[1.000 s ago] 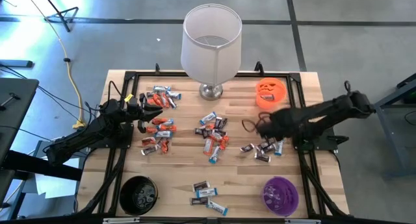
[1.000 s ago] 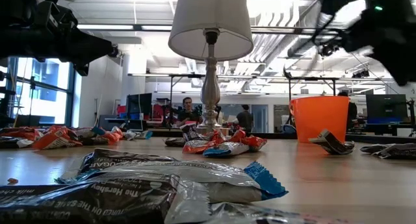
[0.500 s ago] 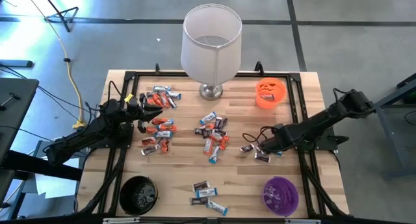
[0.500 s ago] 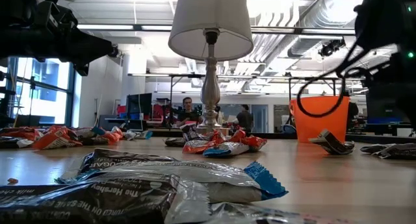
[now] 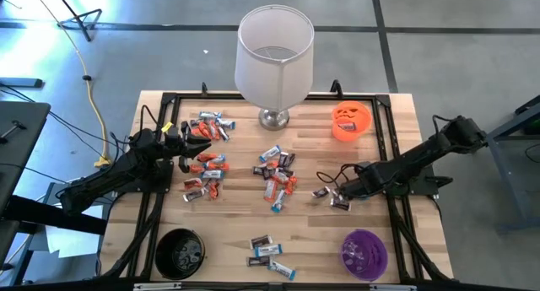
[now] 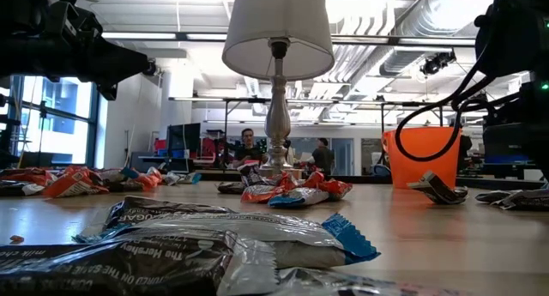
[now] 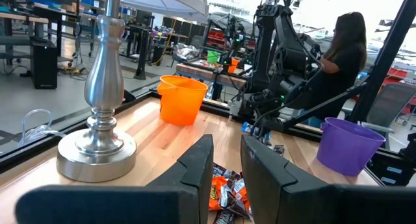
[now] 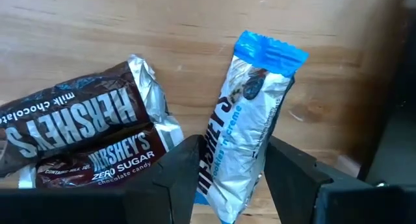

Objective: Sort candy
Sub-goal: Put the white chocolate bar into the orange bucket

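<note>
We saw the right tool (image 8: 224,169) low over the small pile at the centre right of the high frame, its fingers apart around a blue-white candy bar (image 8: 247,133) that lay on the tabletop (image 8: 195,29), not yet clenched. Two brown bars (image 8: 84,130) lay just beside it; we judged that one finger could catch them and drag a wrong one along. The left tool (image 7: 224,178) hovered at the left, nearly closed and empty, above the orange-red pile (image 5: 207,169).
</note>
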